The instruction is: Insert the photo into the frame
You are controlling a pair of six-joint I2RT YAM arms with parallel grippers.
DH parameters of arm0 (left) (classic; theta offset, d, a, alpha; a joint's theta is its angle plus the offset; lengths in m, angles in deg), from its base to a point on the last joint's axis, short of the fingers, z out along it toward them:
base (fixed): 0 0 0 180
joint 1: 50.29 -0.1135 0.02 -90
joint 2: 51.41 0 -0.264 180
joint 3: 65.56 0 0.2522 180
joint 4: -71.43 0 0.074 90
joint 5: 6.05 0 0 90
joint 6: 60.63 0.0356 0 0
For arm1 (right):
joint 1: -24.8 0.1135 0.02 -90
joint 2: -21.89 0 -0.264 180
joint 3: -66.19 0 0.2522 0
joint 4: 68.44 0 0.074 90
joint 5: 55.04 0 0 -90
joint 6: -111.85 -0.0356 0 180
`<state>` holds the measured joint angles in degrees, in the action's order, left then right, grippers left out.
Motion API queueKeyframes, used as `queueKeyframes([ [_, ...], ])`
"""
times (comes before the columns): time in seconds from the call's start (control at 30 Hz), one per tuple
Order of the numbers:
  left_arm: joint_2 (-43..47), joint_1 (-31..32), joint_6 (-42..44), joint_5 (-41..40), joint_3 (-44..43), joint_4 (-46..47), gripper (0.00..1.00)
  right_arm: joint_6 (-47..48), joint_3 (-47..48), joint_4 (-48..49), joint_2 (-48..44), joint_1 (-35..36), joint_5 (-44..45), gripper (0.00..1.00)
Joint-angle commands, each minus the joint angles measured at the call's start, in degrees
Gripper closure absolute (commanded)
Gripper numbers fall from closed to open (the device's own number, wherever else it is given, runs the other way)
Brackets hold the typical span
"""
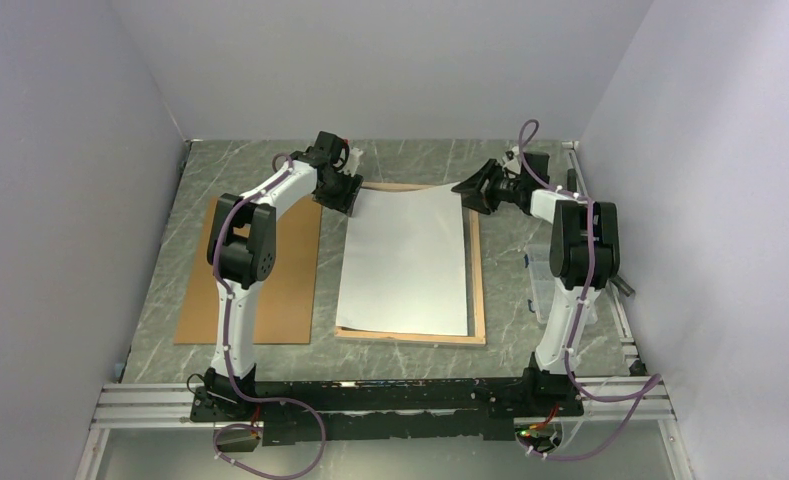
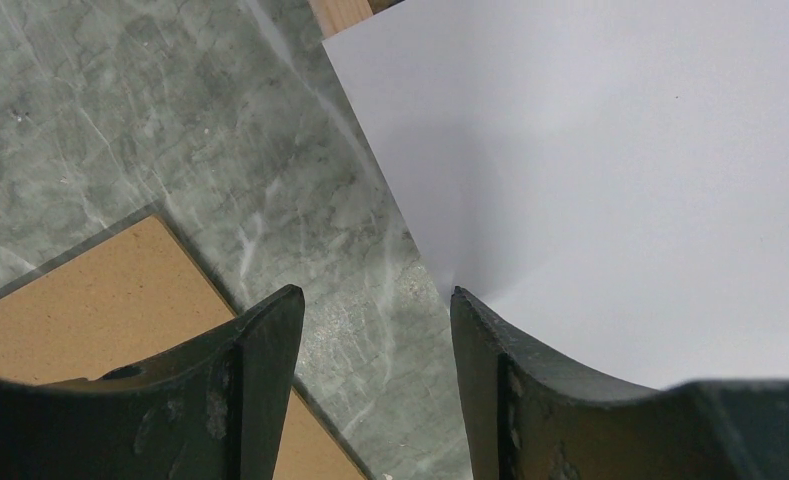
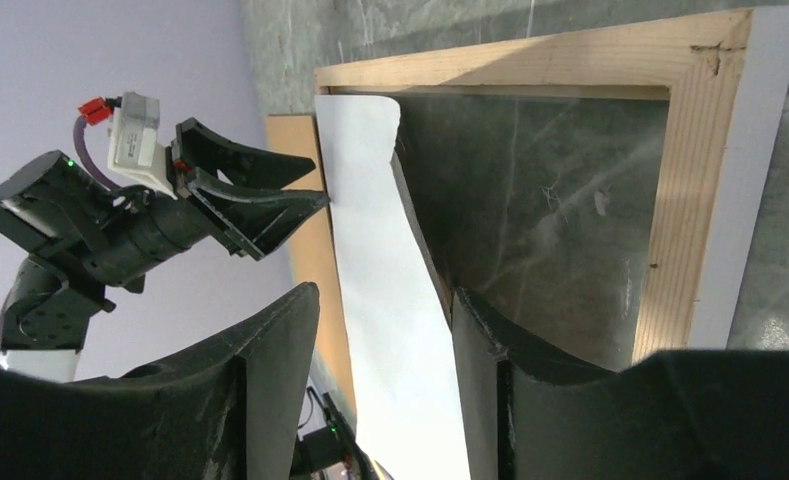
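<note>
The frame lies flat with its pale wood back up; its far corner shows in the right wrist view. The photo lies over it, plain white back up, printed side hidden. Its far right corner curls up off the frame. My left gripper is open, low at the photo's far left corner, one fingertip at the photo's edge. My right gripper is open at the far right corner, with the raised white sheet passing between its fingers.
The brown backing board lies flat left of the frame, under the left arm. A clear plastic box sits by the right arm. Grey walls close in the sides and back. The left gripper shows in the right wrist view.
</note>
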<state>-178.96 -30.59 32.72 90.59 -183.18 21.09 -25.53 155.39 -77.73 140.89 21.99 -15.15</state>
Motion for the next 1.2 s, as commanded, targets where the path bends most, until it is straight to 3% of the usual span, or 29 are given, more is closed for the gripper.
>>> queueKeyframes([
  [0.0, -0.87, 0.77, -0.17, -0.11, 0.85, 1.29, 0.39, 1.75, -0.50, 1.78, -2.42, 0.60, -1.86, 0.47],
  [0.13, -0.88, 0.79, -0.06, -0.12, 1.00, 1.16, 0.39, 4.54, 0.61, -2.28, -1.75, 1.34, -0.46, 0.54],
  [0.3, -0.62, 0.77, -0.15, -0.17, 0.80, 0.92, 0.39, 7.05, 2.83, -6.85, -1.50, 1.49, 2.03, 0.72],
  [0.47, -0.16, 0.77, -0.10, -0.09, 0.64, 0.67, 0.39, 10.78, 5.15, -11.58, -1.77, 1.74, 4.59, 0.74],
  [0.63, 0.25, 0.77, -0.22, -0.13, 0.09, -0.18, 0.33, 13.26, 6.16, -14.86, -2.32, 1.89, 7.95, 1.00],
  [0.8, 2.13, -0.02, -0.36, -1.26, -1.96, -2.27, 0.07, 18.45, 9.55, -21.93, -3.84, 1.76, 11.48, 1.00],
  [1.17, 5.80, -0.81, 1.15, -1.02, 3.01, -1.53, 0.06, 24.42, 19.23, -32.16, -1.50, 1.76, 12.48, 1.00],
])
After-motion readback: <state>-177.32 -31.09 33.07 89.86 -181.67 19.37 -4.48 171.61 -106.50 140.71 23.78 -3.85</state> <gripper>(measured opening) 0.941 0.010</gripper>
